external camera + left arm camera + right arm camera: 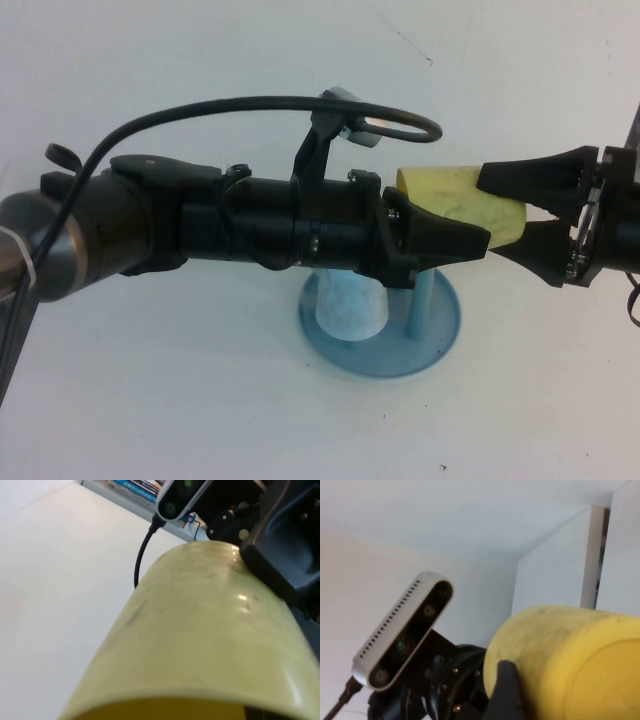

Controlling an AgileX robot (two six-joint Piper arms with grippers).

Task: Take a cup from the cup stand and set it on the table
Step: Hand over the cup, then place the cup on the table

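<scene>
Pale-yellow cup (455, 200) clenched in left claw (455, 240), also between wide-spread right claw (510, 205).

pale-yellow cup (455, 192) sideways above cup stand (440, 335)

Cup stand (440, 325) sits under both tools — table (150, 400) around it seemingly open

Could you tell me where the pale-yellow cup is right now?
In the high view the cup lies on its side in the air, right of centre, above the cup stand, between the left gripper and the right gripper.
</scene>
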